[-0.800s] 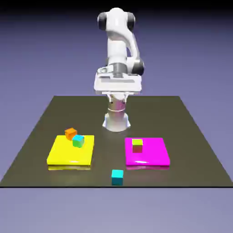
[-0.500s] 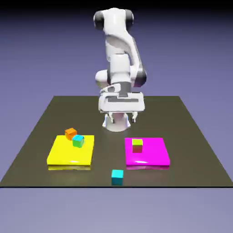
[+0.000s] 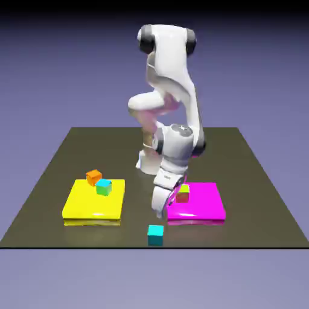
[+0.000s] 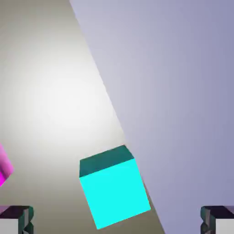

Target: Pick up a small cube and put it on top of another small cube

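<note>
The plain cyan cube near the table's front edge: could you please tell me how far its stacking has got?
Nothing is stacked yet. The plain cyan cube sits on the dark table, with no cube under it. The open two-finger gripper is above it, its fingertips apart on either side in the hand view, holding nothing. Closing on it, lifting and placing it on another small cube are left.

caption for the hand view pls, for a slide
Open gripper above a cyan cube near the table's edge, magenta plate peeking in at left
</note>
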### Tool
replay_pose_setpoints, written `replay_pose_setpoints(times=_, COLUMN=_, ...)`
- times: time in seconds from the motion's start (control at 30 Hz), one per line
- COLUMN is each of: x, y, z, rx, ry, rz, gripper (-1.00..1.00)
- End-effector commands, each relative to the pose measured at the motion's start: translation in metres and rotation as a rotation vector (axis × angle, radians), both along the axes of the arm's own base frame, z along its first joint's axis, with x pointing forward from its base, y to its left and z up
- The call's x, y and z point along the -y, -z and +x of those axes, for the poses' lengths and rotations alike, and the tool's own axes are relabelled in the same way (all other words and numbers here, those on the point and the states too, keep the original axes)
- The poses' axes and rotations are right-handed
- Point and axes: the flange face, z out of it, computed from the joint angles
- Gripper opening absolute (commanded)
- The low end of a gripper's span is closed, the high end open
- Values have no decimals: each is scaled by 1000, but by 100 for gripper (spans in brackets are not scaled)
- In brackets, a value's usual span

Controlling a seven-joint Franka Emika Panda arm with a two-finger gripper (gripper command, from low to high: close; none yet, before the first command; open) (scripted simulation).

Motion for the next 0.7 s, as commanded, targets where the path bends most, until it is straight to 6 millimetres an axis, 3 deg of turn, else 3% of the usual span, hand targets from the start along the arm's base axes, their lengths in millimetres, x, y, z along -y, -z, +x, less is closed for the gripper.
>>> replay_pose_setpoints(times=0.0, x=-1, y=9, z=2, rx=-33, ry=-48, rz=-34, gripper=0)
replay_pose_setpoints(times=0.1, x=-2, y=26, z=7, rx=-98, ry=-140, rz=-101, gripper=0)
replay_pose_setpoints(times=0.27, x=16, y=92, z=5, rx=-98, ry=-140, rz=-101, gripper=0)
replay_pose_setpoints(times=0.3, x=16, y=92, z=5, rx=-98, ry=-140, rz=-101, gripper=-100)
replay_pose_setpoints(times=0.33, x=16, y=92, z=5, rx=-98, ry=-140, rz=-101, gripper=-100)
replay_pose_setpoints(times=0.5, x=-6, y=24, z=3, rx=-102, ry=-128, rz=-92, gripper=-100)
replay_pose_setpoints(times=0.67, x=-46, y=-2, z=-41, rx=-143, ry=-2, rz=-14, gripper=-100)
